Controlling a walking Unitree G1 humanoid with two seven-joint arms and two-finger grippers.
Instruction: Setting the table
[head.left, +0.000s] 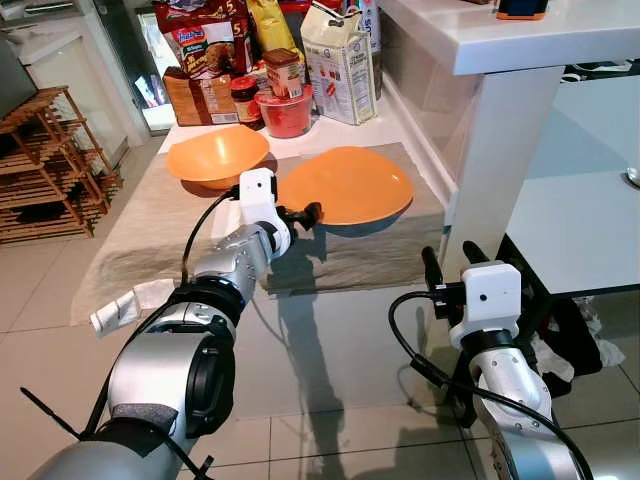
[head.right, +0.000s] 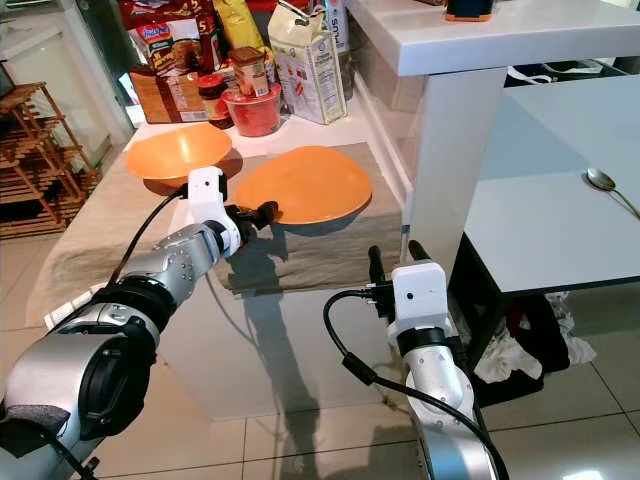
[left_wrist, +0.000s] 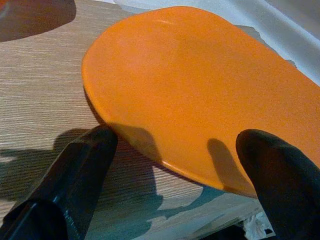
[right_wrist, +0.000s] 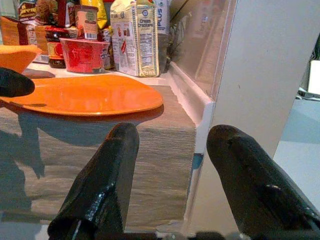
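Hidden and cut-off parts

The orange plate (left_wrist: 200, 90) ran past the left wrist view's edge, its near rim behind a black fingertip (left_wrist: 280, 170). The snack packets (head.left: 205, 40) were cropped at the top, labels too small to read. The spoon (head.right: 610, 185) was clipped.

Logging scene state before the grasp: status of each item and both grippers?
Orange plate: flat on the beige cloth, unheld.
Orange bowl: upright, empty.
Left gripper: open, fingers straddling the plate's near rim.
Right gripper: open, empty, low beside the counter.
Spoon: lying on the white table.
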